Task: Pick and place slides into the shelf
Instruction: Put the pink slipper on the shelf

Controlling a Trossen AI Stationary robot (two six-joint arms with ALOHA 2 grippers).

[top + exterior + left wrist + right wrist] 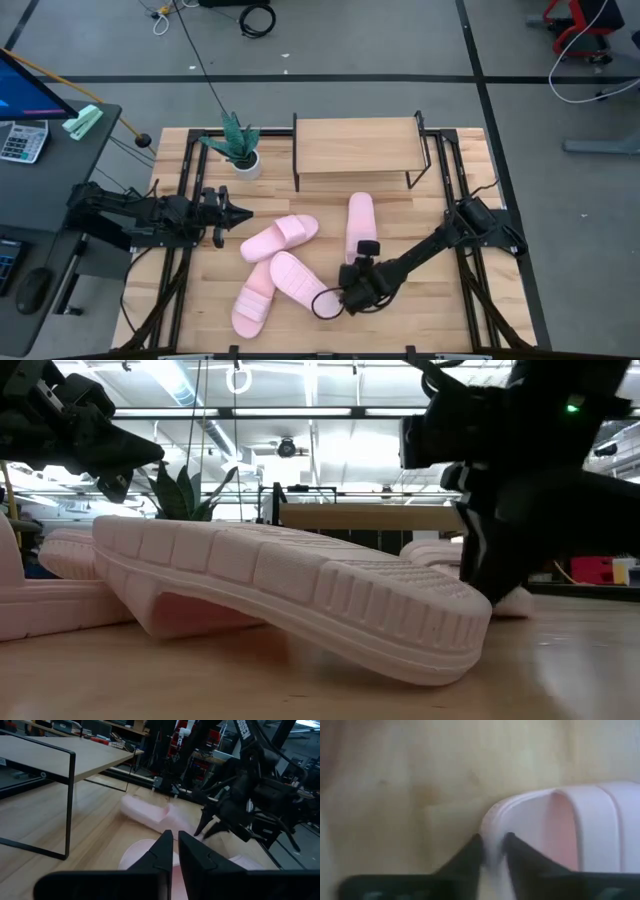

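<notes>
The right gripper point(338, 298) is being reached low in front of the shelf point(357, 146), its fingers pinching the edge of a pink slide point(298, 279). The left gripper point(243, 214), fingers pressed together, is being held beside the potted plant point(238, 145), over the wooden table point(430, 310).

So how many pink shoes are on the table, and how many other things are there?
Pale pink slides: 4
Wooden shelf with black frame: 1
Potted plant: 1
Total: 6 things on the table
</notes>
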